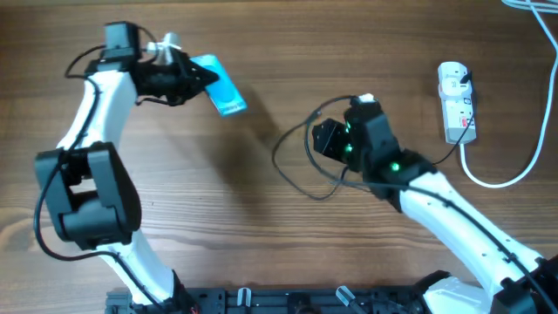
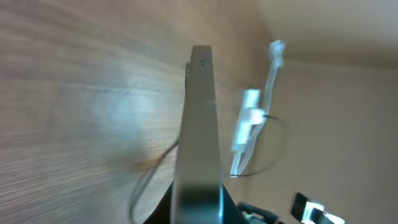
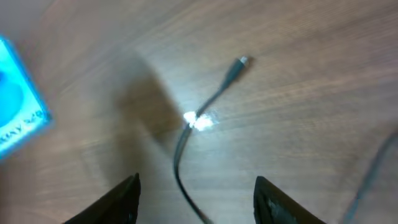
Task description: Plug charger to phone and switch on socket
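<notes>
So the whole shot is basically the phone [image 2: 200, 124] seen dead edge-on, a thin grey slab standing up the middle. At its lower end it disappears into the left gripper [image 2: 199, 214], whose dark jaws are clamped on either side of it. Left of the phone it's just blurry wooden table [image 2: 74, 93], with a bit of the charger [image 2: 138, 190] curving down across it. Right of the phone sits the socket [image 2: 247, 124], looking tilted from here, with its white lead [image 2: 273, 62] running up past the phone's top end. More thin black cable loops beside the socket. Down right of the phone there's a white-and-black chunk of the other arm [image 2: 308, 208]. All pretty smeary tbh.
</notes>
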